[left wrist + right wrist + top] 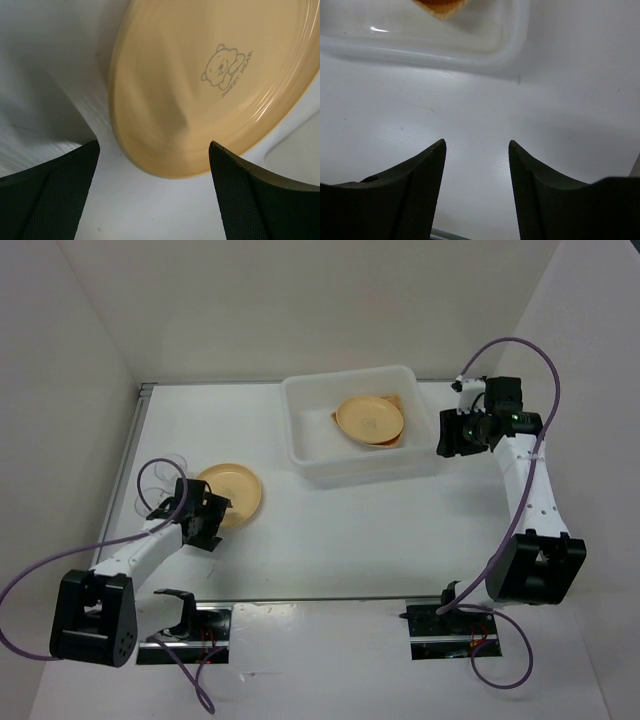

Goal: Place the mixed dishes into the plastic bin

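Observation:
One orange-yellow plate point(238, 490) lies flat on the table at the left. My left gripper point(207, 512) is at its near edge and open. In the left wrist view the plate point(210, 80), printed with a bear, fills the top, and its rim reaches just between the spread fingertips of the gripper point(154, 150) without touching them. A second orange-yellow plate point(370, 418) rests in the plastic bin point(345, 377) on top of a tan plate point(397, 400). Two clear cups point(160, 478) stand left of the left arm. My right gripper point(450, 435) hovers open and empty just right of the bin.
The right wrist view shows the bin's rounded corner point(470, 45) ahead of the right gripper point(477, 144), with bare white table under the fingers. White walls close in the table on the left, back and right. Purple cables loop off both arms.

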Action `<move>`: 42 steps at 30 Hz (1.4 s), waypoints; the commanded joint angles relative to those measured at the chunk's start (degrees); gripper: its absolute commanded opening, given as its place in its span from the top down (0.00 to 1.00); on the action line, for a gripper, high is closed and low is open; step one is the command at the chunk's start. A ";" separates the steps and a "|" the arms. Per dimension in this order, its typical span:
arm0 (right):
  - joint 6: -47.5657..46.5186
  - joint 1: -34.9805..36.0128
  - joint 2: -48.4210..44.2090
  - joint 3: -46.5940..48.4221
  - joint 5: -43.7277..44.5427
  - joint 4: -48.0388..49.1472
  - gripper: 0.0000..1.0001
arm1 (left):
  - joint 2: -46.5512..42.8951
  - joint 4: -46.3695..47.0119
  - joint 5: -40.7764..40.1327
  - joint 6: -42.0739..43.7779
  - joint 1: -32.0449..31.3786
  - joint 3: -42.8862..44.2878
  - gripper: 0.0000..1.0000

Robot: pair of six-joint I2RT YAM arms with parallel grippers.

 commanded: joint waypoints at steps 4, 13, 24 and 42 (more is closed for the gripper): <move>4.16 -4.21 -2.94 -7.65 0.33 7.09 0.41 | 8.23 0.65 -1.65 -1.70 0.60 3.20 0.24; 5.40 -4.21 -3.47 -12.66 6.32 10.61 0.41 | 12.98 -1.10 -2.27 -2.93 0.60 6.64 1.00; 7.95 -9.05 -3.47 -20.05 8.60 12.99 0.38 | 3.66 -9.36 -3.50 -2.24 0.60 22.78 1.00; 15.59 -7.82 -3.20 -24.62 45.61 15.61 0.39 | 82.63 -44.82 17.57 40.67 -13.81 151.63 1.00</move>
